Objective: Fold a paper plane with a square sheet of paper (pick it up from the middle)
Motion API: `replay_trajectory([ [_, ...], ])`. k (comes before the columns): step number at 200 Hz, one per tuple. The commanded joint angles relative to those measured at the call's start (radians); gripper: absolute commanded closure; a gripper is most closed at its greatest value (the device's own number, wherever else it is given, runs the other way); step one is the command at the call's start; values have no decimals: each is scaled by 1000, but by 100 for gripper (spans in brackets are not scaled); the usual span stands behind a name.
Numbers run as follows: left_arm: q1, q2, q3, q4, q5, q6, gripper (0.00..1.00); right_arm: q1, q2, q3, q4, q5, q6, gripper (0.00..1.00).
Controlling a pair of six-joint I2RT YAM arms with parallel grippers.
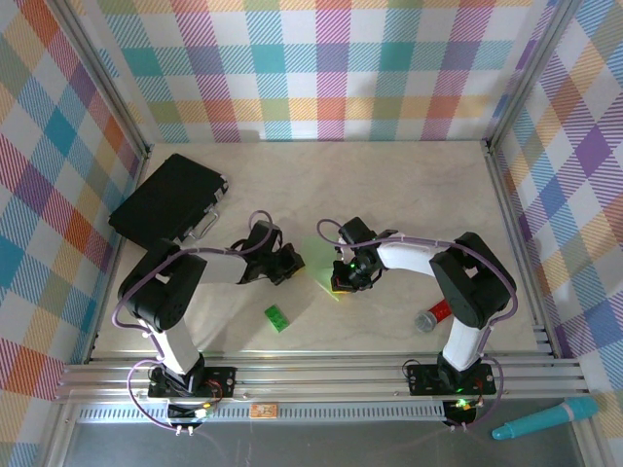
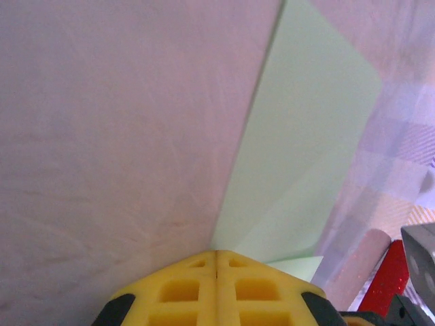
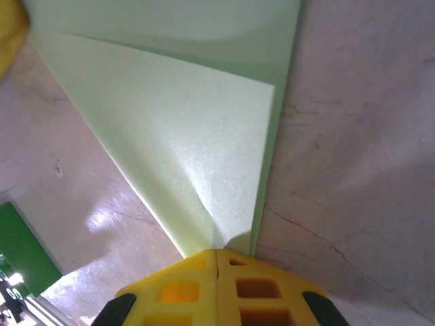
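- Bases of both arms sit bolted at the near edge of the table (image 1: pixel 409 185). Each arm reaches forward and bends inward, so the two wrists meet nose to nose near the middle.
- Just beyond the bases lies a green toy brick (image 1: pixel 277 317), loose, near the left arm and apart from the paper.
- Left gripper (image 2: pixel 216 255): yellow jaws are pressed fully together, tip low at a corner of the square sheet of paper (image 2: pixel 299 156). I cannot tell whether it pins the sheet or merely touches it.
- Right gripper (image 3: pixel 217 252): jaws are likewise closed tight, tip at a pointed corner of the sheet, where a triangular flap lies folded over (the crease looks soft, not sharp).
- The sheet lies flat near the table's middle, between the two tips.
- Step, as I judge it: an early fold is being flattened, and the plane is far from formed.
- The next move would call for opening both grippers to let go of the sheet.
- A black case (image 1: pixel 170 199) sits at the far left corner, well apart.
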Motion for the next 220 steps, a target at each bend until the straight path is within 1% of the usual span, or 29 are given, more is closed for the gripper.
replay_trajectory([
  [1, 65, 6, -1, -155, -98, 68, 100, -11, 45, -34, -157, 119, -118, 97],
  [11, 76, 4, 11, -171, -86, 79, 100, -15, 42, -8, -157, 103, -158, 97],
  [35, 92, -20, 49, -190, -51, 95, 100, -17, 36, 78, -152, 21, -255, 96],
  [55, 93, -71, 75, -216, -40, 99, 98, -19, -11, 117, -128, -38, -265, 94],
  [78, 92, -141, 71, -227, -30, 91, 94, -23, -96, 107, -78, -68, -202, 89],
  [98, 87, -193, 41, -215, -12, 65, 88, -22, -149, 67, -23, -60, -94, 79],
  [120, 63, -225, 0, -178, 7, 24, 82, -23, -165, 17, 31, -48, 33, 72],
  [137, 39, -224, -22, -143, 30, -8, 77, -23, -177, -19, 69, -23, 108, 72],
  [157, 14, -214, -42, -107, 40, -38, 73, -22, -200, -51, 115, -17, 154, 71],
  [179, -4, -193, -50, -75, 44, -52, 73, -22, -213, -61, 127, -8, 166, 72],
  [199, -19, -170, -52, -48, 52, -69, 72, -21, -253, -88, 139, 44, 181, 72],
  [220, -34, -143, -52, -24, 53, -87, 73, -14, -272, -100, 154, 38, 176, 74],
])
